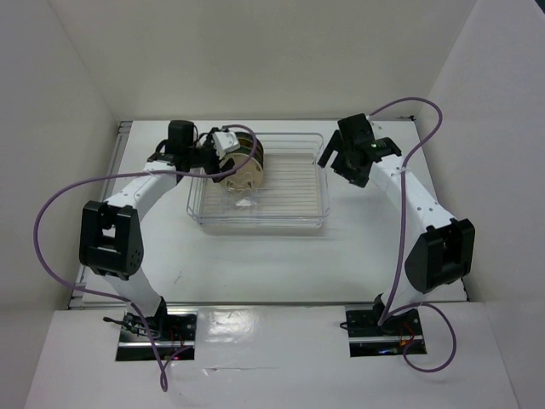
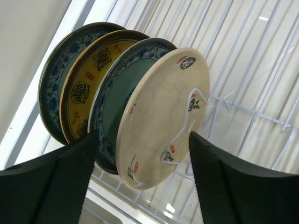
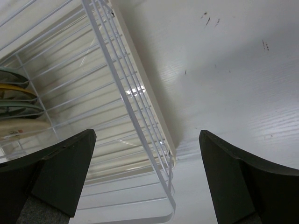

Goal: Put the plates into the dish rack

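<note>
Several plates stand on edge in the wire slots at the back left of the dish rack [image 1: 289, 213]. In the left wrist view the cream-beige plate [image 2: 159, 107] is nearest, then a teal plate [image 2: 114, 105], an amber plate [image 2: 86, 81] and a blue-rimmed grey-green plate [image 2: 53, 79]. My left gripper [image 2: 144, 140] is open, its fingers either side of the cream plate's lower edge; it sits by the plates in the top view [image 1: 226, 146]. My right gripper [image 3: 147, 135] is open and empty over the rack's right rim [image 3: 140, 100], at the rack's back right corner [image 1: 334, 158].
The rack's white wire insert [image 2: 252, 79] runs bare to the right of the plates. White table [image 3: 224, 70] lies to the right of the rack. White walls enclose the table on three sides.
</note>
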Robot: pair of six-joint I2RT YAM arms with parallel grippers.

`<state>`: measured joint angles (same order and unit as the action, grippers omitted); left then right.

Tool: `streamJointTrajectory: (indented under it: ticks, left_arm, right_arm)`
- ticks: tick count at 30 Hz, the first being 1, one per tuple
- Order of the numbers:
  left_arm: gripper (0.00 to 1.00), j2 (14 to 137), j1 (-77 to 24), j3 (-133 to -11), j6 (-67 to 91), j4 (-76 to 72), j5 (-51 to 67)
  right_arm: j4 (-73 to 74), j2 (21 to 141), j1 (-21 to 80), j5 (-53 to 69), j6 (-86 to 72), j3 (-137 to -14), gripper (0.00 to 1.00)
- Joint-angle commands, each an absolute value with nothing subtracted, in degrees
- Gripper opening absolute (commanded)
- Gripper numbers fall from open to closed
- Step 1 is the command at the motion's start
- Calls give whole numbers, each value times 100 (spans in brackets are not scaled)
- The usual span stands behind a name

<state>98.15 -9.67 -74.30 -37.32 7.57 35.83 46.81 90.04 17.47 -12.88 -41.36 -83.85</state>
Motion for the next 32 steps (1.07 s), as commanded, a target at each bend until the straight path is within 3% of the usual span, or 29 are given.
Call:
streamJointTrajectory:
  ticks: [1,2,3,11,15,18,24,32]
  left_arm:
    - [86,9730,-967,-7734,-3306,738,3691]
    - [96,9651,-967,-7891,-3122,817,3691]
    - [100,9598,-1019,-7988,-3016,965,3691]
    - [100,8930,-967,-9017,-2067,1556,3594]
    - [100,8675,-581,-9184,-691,1573,3641]
    - [100,8509,-98,-9063,225,1644,3394]
    - [100,7841,816,-8500,598,2065,2690]
    - [100,7498,870,-8077,475,2470,1837]
  right_arm:
    - [4640,9018,1723,-1512,-3894,-8507,100]
    - [4641,9018,1723,-1512,-3824,-8508,100]
    - [4641,9018,1723,-1512,-3823,-8508,100]
    - [4500,8903,1723,-1511,-3516,-8315,100]
    - [4290,8711,1723,-1617,-3349,-8192,100]
    - [4148,8648,1723,-1695,-3122,-7991,100]
    - [3833,8648,1723,-1959,-2892,-7778,100]
    - [3498,8701,1723,-1951,-2576,-7901,100]
